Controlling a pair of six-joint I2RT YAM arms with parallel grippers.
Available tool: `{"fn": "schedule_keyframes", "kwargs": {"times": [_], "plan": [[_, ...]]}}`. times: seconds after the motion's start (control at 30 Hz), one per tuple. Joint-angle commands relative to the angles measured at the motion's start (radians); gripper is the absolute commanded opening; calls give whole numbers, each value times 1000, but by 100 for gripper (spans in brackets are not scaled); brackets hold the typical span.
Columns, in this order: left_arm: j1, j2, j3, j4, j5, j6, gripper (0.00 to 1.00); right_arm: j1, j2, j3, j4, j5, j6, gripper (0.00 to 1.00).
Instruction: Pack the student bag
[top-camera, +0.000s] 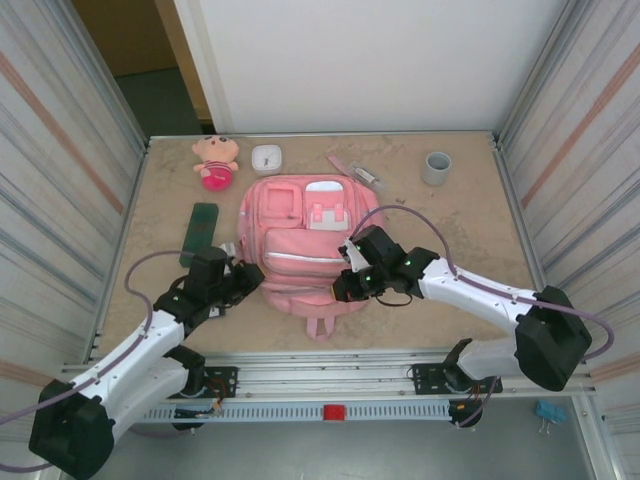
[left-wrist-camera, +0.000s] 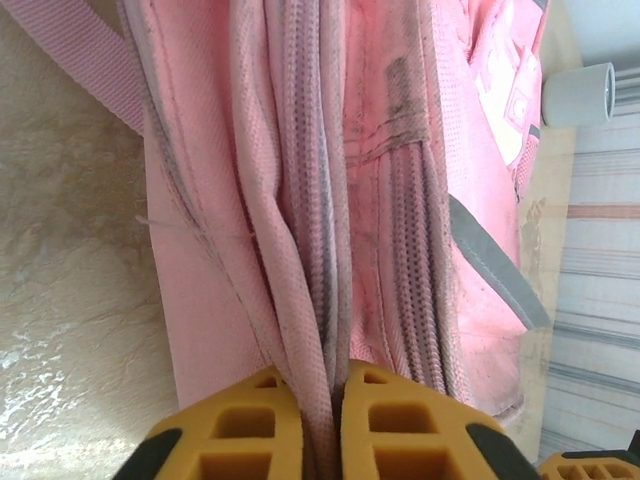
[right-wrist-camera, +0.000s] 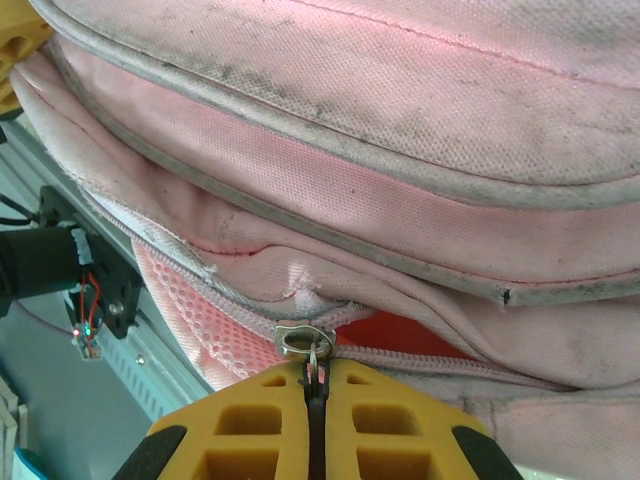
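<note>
Pink fabric of the student bag (top-camera: 300, 255), lying at the centre of the counter (top-camera: 460, 225), is pinched by the left end effector (left-wrist-camera: 322, 400) while the right end effector (right-wrist-camera: 315, 400) clamps the zipper pull (right-wrist-camera: 303, 342), which could slip free or jam if tugged against bunched cloth.

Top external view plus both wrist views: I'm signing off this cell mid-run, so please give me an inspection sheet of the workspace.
Surface: beige mottled table top, no spills seen.
Job's things: student bag lies flat mid-table, front pockets up; its near seam is partly unzipped.
Clutter: plush doll, white case and grey cup along the far edge; green case left of the bag.
Grippers: left end effector shut on a fold of the bag's side; right end effector shut on the zipper pull.
Cables: a purple cable loops off each arm.
Surroundings: corrugated side walls, white back panel.
</note>
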Motion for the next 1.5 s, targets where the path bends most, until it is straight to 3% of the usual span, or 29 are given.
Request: {"fn": "schedule_keyframes", "kwargs": {"times": [0.0,0.13,0.23,0.4,0.6,0.9,1.0,1.17,1.27,1.37,1.47], "plan": [[29,-4,44,-35,-98,103,42,-5,-30,-13,-54,36,-8,0],[26,-8,77,-20,-95,221,65,10,-22,1,-43,34,-8,0],[-1,-6,119,-29,-103,377,71,13,-21,9,-34,22,-7,0],[-127,14,158,23,-85,701,71,14,-33,14,-10,1,0,0],[-311,61,141,109,66,1195,69,14,-37,14,13,-20,8,0],[-351,255,196,124,132,1407,66,14,-38,12,38,-51,15,0],[-367,324,211,143,126,1439,63,12,-42,10,39,-53,15,0],[-377,372,206,201,131,1472,49,3,-64,0,51,-77,20,0],[-378,368,197,205,147,1496,37,-26,-95,-24,59,-92,28,0],[-376,354,192,178,140,1523,14,-74,-131,-54,47,-105,25,0],[-376,321,187,145,128,1546,7,-134,-171,-85,8,-113,1,0]]}}
